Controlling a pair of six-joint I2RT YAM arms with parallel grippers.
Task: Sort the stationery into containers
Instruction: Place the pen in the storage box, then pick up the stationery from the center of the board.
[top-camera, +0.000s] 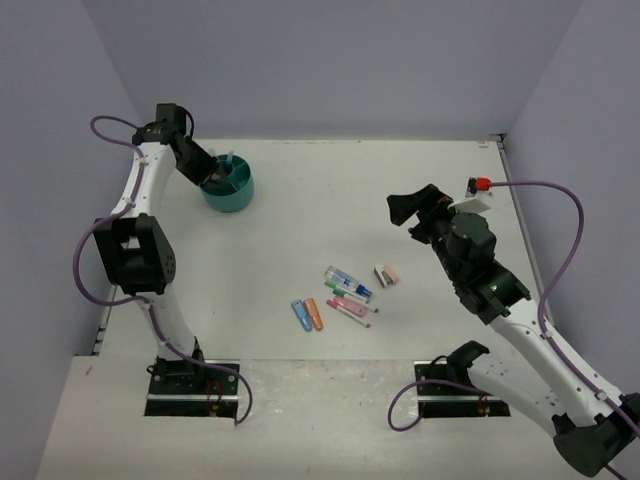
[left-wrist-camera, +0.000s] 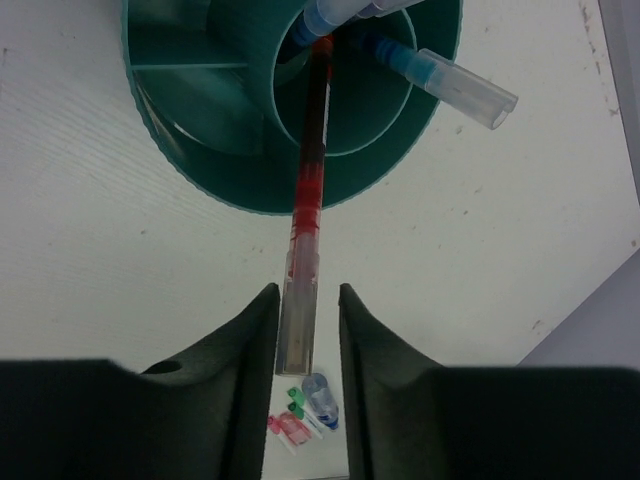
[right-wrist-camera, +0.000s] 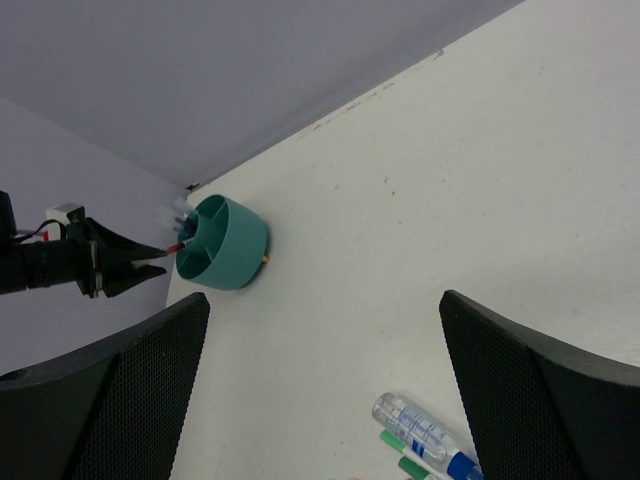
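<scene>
The teal tub (top-camera: 232, 190) stands at the far left; it also shows in the left wrist view (left-wrist-camera: 220, 120) and the right wrist view (right-wrist-camera: 228, 245). My left gripper (top-camera: 212, 177) (left-wrist-camera: 308, 296) hovers at the tub's rim. A red pen (left-wrist-camera: 308, 180) lies between its fingers with its tip in the centre cup; a gap shows on the right side, so the jaws are slightly open. Blue pens (left-wrist-camera: 440, 78) stand in the cup. My right gripper (top-camera: 408, 210) (right-wrist-camera: 325, 390) is wide open and empty, above the table. Loose stationery (top-camera: 348, 292) lies mid-table.
In the pile are a clear blue-capped tube (top-camera: 347, 280) (right-wrist-camera: 425, 435), green markers (right-wrist-camera: 398, 448), pink markers (top-camera: 350, 307), a blue piece (top-camera: 300, 316), an orange piece (top-camera: 315, 314) and erasers (top-camera: 386, 275). Walls close the table at the back and sides.
</scene>
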